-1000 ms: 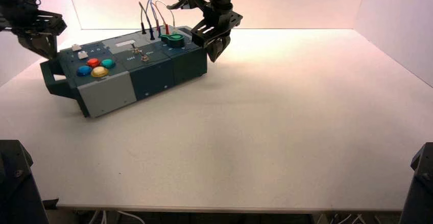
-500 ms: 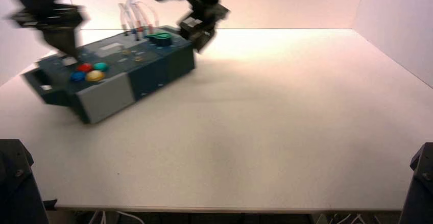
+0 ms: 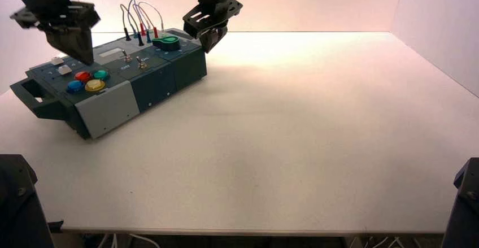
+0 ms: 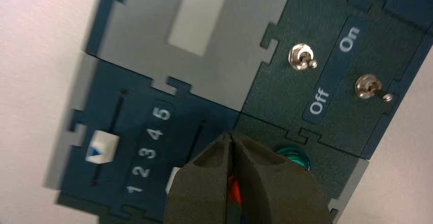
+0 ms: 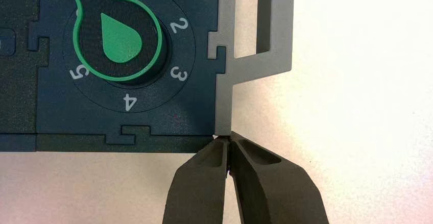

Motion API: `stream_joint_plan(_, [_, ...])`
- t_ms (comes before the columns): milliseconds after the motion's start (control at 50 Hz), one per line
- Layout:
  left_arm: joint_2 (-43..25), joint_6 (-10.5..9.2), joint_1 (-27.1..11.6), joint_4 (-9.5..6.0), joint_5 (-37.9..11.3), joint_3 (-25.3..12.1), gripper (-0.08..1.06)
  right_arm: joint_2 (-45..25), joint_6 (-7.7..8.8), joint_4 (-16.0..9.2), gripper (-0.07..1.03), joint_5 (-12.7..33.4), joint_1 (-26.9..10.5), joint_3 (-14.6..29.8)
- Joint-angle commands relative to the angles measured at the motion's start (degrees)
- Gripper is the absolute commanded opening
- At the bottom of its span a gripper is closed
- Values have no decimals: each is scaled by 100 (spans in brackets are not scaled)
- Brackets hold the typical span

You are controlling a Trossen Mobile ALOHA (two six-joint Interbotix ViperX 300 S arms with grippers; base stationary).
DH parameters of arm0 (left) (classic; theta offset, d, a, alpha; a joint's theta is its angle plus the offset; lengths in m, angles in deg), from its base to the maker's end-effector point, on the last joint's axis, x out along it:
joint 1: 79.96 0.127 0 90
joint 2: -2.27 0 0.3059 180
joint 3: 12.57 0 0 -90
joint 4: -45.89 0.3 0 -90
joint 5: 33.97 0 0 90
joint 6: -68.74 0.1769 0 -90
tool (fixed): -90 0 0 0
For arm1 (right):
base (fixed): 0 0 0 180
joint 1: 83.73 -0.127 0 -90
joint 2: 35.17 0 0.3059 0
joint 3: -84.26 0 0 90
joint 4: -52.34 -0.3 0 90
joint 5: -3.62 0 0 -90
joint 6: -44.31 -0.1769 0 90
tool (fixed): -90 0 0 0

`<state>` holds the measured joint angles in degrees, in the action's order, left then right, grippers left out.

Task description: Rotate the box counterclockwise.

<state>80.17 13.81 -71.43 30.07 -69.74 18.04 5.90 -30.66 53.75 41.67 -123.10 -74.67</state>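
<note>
The box (image 3: 113,84) is a long dark teal body with a grey front panel at its near-left part, a handle at each end, four round buttons (image 3: 86,80) in red, green, blue and yellow, two toggle switches (image 4: 332,73) beside "On" and "Off" lettering, a green knob (image 5: 120,38) ringed by the numbers 1 to 5, and looped wires (image 3: 138,19) standing at its far edge. It lies at the far left of the white table (image 3: 294,146), its long axis running diagonally from the near-left handle to the far-right handle. The left gripper (image 3: 78,50) hangs over the box's left part, above the sliders and buttons, its fingers pressed together. The right gripper (image 3: 209,40) is at the box's far-right end, fingers likewise closed, their tips touching the corner by the grey handle (image 5: 265,35).
</note>
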Motion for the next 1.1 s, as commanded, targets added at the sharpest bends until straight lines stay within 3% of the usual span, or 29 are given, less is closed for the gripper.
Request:
stream_joint_plan(20, [422, -35, 35, 79, 0, -149, -3, 378, -9, -53, -2, 88, 9, -9])
stream_joint_plan(160, [729, -149, 105, 149, -185, -413, -3, 483, -26, -53, -2, 88, 70, -141])
stream_joint_plan(240, [879, -299, 149, 167, -378, -580, -3, 571, -26, -53, -2, 88, 97, -255])
stream_joint_plan(340, [1020, -545, 281, 299, -439, -677, -3, 677, -26, -53, -2, 88, 105, -422])
stream_joint_plan(380, [1020, -545, 281, 299, -439, -677, -3, 694, -26, -53, -2, 88, 105, -439])
stream_joint_plan(420, [1028, -712, 492, 431, -439, -703, -3, 782, -26, -53, -2, 97, 105, -554])
stream_joint_plan(500, [976, -809, 721, 536, -404, -694, -3, 870, -26, -53, -2, 97, 105, -677])
stream_joint_plan(600, [905, -835, 984, 615, -281, -606, -3, 984, -26, -62, -2, 149, 105, -835])
stream_joint_plan(740, [765, -835, 1327, 624, 290, -325, -3, 1134, -18, -88, -2, 202, 88, -1037])
stream_joint_plan(880, [378, -809, 1415, 624, 914, -141, -3, 1292, 35, -246, -2, 475, 0, -1187])
stream_joint_plan(1100, [-158, -800, 1441, 624, 1406, -220, -3, 1468, 44, -308, -2, 677, -220, -1318])
